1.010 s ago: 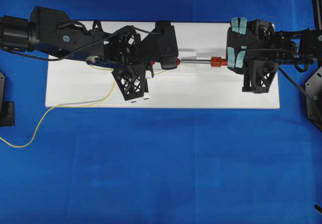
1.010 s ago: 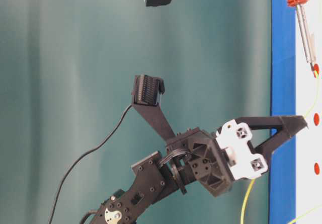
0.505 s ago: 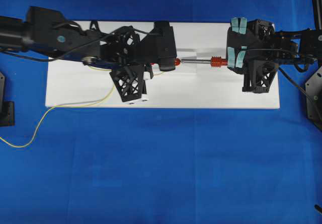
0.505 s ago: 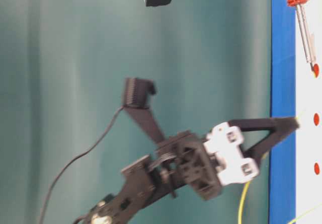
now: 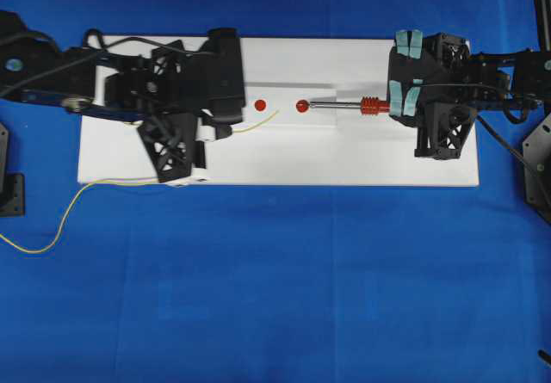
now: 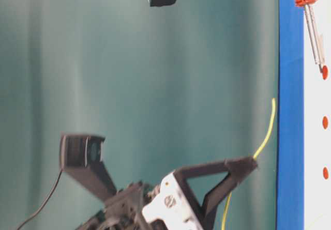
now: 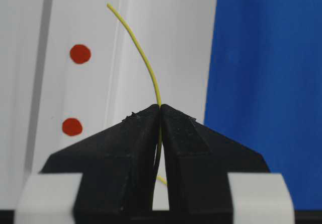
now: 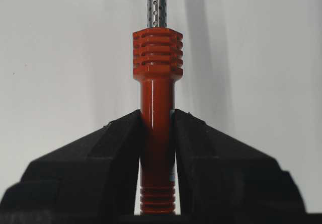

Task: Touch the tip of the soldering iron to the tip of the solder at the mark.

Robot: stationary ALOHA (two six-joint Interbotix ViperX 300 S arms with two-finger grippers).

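1. On the white board [image 5: 344, 155], over a blue cloth [image 5: 275, 288], I see three red dots in a row along the middle — one bare in the overhead view, another at the iron's tip.
2. My right gripper [image 8: 157, 128] is clamped on the red-orange handle of the soldering iron [image 5: 349, 104], its fingers [image 8: 108, 153] pressed to either side of the smooth part below the ribbed collar.
3. The iron slants down over the board, its silver shaft pointing toward the left arm, and its tip sits at the red mark [image 5: 302, 106] nearest it; in the table-level view the tip looks to be touching that dot.
4. My left gripper [image 7: 161, 114] is pinched together on the solder [image 7: 141, 53], the thin yellow wire running up out of the closed tips in a gentle curve.
5. Overhead, the solder's free end [image 5: 277, 112] lies just beside the middle dot and apart from the iron's tip — the two tips do not meet.
6. Behind the left gripper the wire trails off the board's near-left edge and loops across the cloth toward the frame's left side.
7. From table level the left gripper is raised off the board, and the wire's end stands up from its tips.
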